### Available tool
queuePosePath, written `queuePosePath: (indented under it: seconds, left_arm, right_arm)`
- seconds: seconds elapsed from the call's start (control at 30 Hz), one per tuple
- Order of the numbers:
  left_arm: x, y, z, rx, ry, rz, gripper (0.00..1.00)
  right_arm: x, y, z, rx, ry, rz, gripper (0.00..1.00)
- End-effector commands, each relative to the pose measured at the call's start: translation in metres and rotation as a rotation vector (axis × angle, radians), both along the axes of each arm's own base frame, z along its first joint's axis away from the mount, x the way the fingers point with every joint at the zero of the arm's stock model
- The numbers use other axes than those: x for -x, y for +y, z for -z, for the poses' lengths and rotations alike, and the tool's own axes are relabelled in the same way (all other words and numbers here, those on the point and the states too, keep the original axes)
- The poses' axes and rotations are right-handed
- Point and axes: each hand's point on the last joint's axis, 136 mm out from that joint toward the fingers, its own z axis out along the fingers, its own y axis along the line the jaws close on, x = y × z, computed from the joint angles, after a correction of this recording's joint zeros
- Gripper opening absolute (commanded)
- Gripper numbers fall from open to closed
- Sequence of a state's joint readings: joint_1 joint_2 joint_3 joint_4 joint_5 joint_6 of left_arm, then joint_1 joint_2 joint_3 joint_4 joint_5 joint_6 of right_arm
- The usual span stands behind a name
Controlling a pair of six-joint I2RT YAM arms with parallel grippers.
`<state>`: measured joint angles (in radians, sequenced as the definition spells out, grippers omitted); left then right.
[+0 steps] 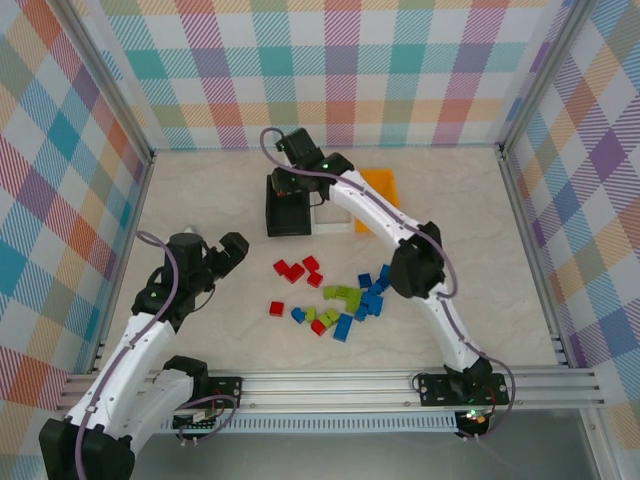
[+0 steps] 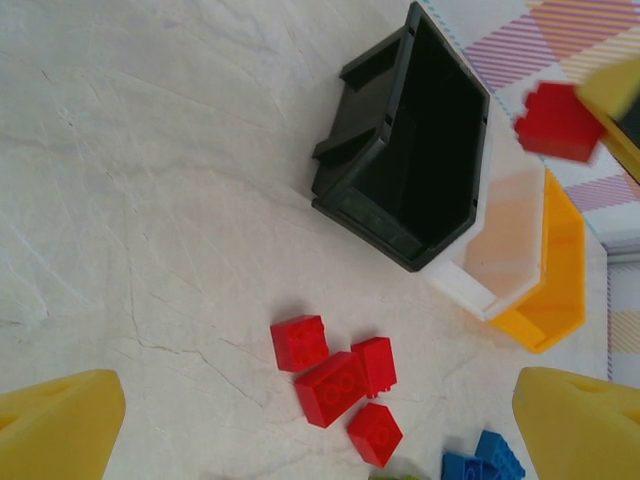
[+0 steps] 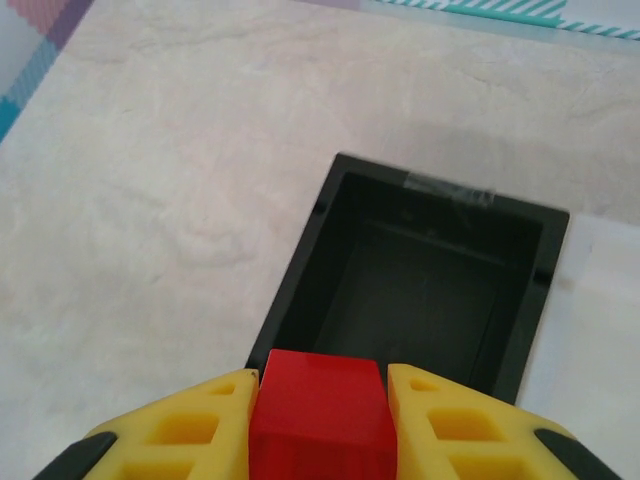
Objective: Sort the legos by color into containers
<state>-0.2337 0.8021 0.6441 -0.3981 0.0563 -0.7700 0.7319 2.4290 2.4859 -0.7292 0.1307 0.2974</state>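
Pincer on right arm (image 3: 320,388) grips red lego (image 3: 322,425) above black container (image 3: 298,272).

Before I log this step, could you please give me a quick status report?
Right hand shut on red brick, over black bin near rim. Left hand open, beside loose bricks. Nothing blocking the drop.

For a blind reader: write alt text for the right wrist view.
The right gripper clamps a red brick between yellow fingers at the near rim of an open black bin, no bricks seen inside, on a pale marbled table.
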Motion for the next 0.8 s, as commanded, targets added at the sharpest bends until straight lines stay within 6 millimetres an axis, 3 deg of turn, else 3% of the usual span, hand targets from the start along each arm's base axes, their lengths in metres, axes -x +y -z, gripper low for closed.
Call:
queuePosePath:
  seconds: [0.0, 0.17, 0.3, 0.37, 0.5, 0.63, 0.7, 0.77]
  left_arm:
    - [0.012, -0.013, 0.013, 0.008, 0.061, 0.068, 1.00]
    - [0.021, -0.024, 0.023, 0.012, 0.097, 0.122, 0.99]
    - [0.032, -0.034, 0.032, -0.005, 0.139, 0.166, 0.94]
    - [0.037, -0.036, 0.036, -0.017, 0.166, 0.179, 0.90]
    - [0.051, -0.040, 0.046, -0.040, 0.241, 0.210, 0.86]
    - [0.069, -0.050, 0.057, -0.084, 0.310, 0.270, 0.85]
    - [0.076, -0.056, 0.064, -0.112, 0.341, 0.301, 0.83]
    - [0.081, -0.064, 0.072, -0.133, 0.365, 0.333, 0.81]
  right_arm:
    - [-0.002, 0.001, 0.031, 0.034, 0.078, -0.039, 0.32]
    - [-0.009, 0.010, 0.054, -0.003, 0.109, -0.057, 0.36]
    - [-0.008, 0.013, 0.055, -0.021, 0.118, -0.063, 0.49]
    - [-0.007, 0.013, 0.046, -0.033, 0.110, -0.066, 0.57]
    - [-0.001, 0.009, 0.011, -0.069, 0.065, -0.071, 0.64]
    - [0.019, -0.013, -0.017, -0.091, 0.022, -0.051, 0.68]
    - [0.034, -0.029, -0.020, -0.094, 0.014, -0.038, 0.76]
    - [0.053, -0.046, -0.019, -0.100, 0.023, -0.019, 0.76]
